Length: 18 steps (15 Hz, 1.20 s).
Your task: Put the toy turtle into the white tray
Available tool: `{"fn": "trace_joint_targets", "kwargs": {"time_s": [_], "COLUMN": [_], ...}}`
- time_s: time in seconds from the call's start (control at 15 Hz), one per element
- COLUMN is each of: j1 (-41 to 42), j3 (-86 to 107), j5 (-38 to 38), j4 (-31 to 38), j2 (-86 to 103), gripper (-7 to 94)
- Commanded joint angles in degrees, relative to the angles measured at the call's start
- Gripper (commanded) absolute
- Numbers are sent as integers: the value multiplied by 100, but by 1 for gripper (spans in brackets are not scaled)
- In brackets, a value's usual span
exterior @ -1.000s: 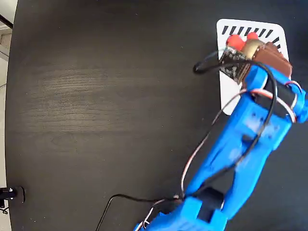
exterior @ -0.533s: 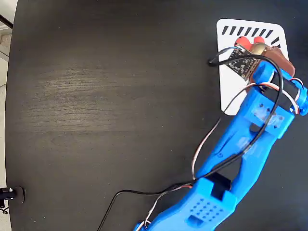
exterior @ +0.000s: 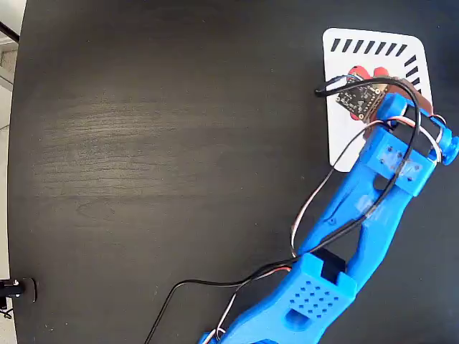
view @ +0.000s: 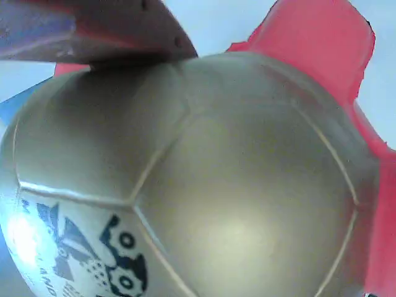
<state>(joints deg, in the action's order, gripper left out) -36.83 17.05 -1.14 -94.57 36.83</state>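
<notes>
The toy turtle (exterior: 363, 74) lies low over the white tray (exterior: 343, 136), at the table's upper right in the fixed view. Only its coral-red parts show past the wrist's circuit board. My gripper (exterior: 371, 86) on the blue arm sits right over it, with its fingertips hidden. In the wrist view the turtle's beige-silver shell (view: 204, 185) with dark printed marks fills the picture. A brown finger (view: 93, 31) presses on the shell's upper left. Red limbs (view: 322, 49) stick out over the white tray surface (view: 229, 18). The gripper is shut on the turtle.
The black table (exterior: 165, 143) stretches left of the tray. The blue arm (exterior: 358, 215) and its loose cables (exterior: 315, 208) run from the bottom edge up to the tray. A small dark clamp (exterior: 14, 288) sits at the table's lower left edge.
The gripper with the turtle has moved down and a little right over the tray, away from the striped end. The arm has stretched out and lowered.
</notes>
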Motion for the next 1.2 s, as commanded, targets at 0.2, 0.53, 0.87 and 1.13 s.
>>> {"fn": "trace_joint_targets", "kwargs": {"time_s": [0.2, 0.53, 0.87, 1.13], "j1": [-88, -97, -97, -88], "j3": [-387, -360, -316, 149], "j5": [-26, -70, 35, 325], "j4": [-26, -26, -26, -26], "j2": [149, 132, 193, 1107], "gripper": [23, 56, 56, 9]}}
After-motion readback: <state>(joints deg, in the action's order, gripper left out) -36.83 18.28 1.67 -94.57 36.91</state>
